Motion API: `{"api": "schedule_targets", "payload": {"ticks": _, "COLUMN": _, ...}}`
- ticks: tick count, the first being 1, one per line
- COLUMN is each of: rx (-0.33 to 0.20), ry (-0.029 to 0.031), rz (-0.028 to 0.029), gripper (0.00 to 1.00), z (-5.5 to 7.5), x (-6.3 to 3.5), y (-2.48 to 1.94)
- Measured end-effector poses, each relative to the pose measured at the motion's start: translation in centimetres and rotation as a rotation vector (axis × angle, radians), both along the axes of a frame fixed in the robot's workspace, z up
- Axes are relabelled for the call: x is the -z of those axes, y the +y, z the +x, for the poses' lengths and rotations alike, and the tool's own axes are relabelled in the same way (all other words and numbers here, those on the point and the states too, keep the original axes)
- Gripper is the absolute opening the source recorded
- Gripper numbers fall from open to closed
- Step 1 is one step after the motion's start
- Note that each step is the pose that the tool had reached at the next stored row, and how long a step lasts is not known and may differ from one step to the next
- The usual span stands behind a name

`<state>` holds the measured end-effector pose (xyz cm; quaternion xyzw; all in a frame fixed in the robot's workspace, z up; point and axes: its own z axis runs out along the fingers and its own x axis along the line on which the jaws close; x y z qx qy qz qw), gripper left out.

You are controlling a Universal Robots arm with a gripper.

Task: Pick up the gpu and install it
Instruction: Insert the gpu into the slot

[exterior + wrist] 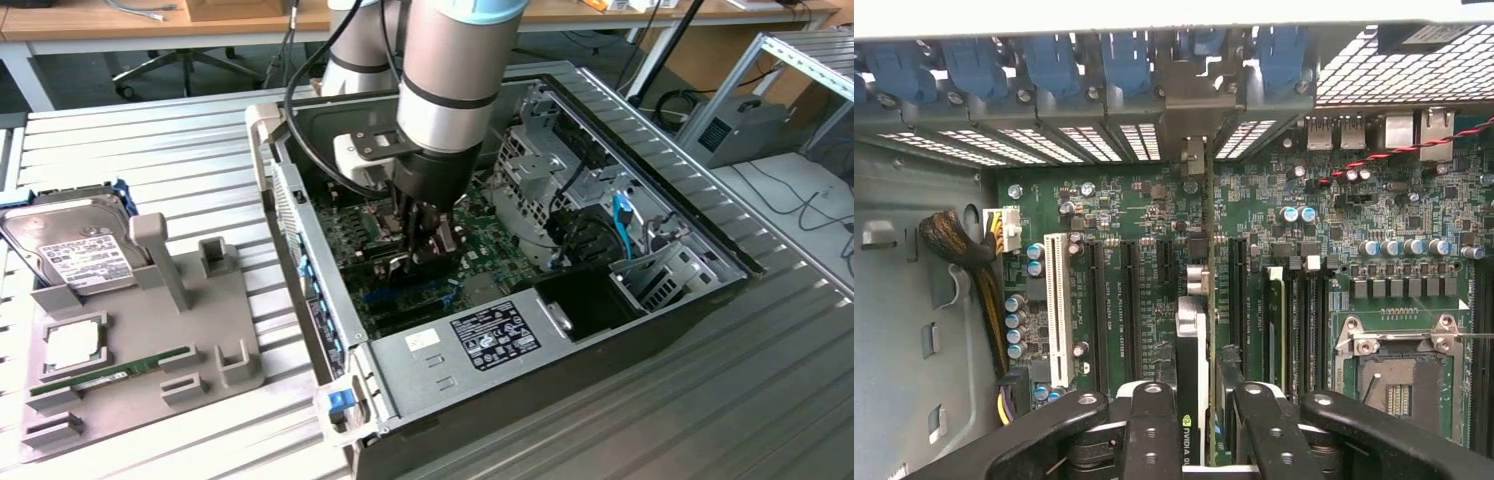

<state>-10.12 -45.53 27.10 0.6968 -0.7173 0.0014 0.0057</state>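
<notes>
The black gripper (1199, 425) clamps the flat green gpu card (1199, 330) edge-on above the green motherboard (1354, 260); it looks stiff, light, fragile, best held by its edges.

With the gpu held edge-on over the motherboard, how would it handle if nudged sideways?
The gpu looks like a stiff, thin card, so it would probably tilt rather than bend. Pinched between the fingers, it likely pivots easily. Exposed components suggest fragility.

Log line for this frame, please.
phase: install | gripper: shut on gpu | gpu: edge-on, upright above motherboard slots, inside case
</notes>
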Motion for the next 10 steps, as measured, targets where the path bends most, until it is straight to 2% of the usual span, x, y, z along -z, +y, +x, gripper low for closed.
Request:
{"api": "schedule_targets", "payload": {"ticks": 4, "rx": 0.000, "ry": 0.0002, "rz": -0.0002, "gripper": 0.26, "z": 0.00, "x": 0.21, "y": 0.00}}
{"api": "schedule_targets", "payload": {"ticks": 5, "rx": 0.000, "ry": -0.0009, "rz": 0.0015, "gripper": 0.26, "z": 0.01, "x": 0.39, "y": 0.01}}
{"api": "schedule_targets", "payload": {"ticks": 10, "rx": 0.000, "ry": 0.0001, "rz": -0.0001, "gripper": 0.26, "z": -0.01, "x": 0.41, "y": 0.00}}
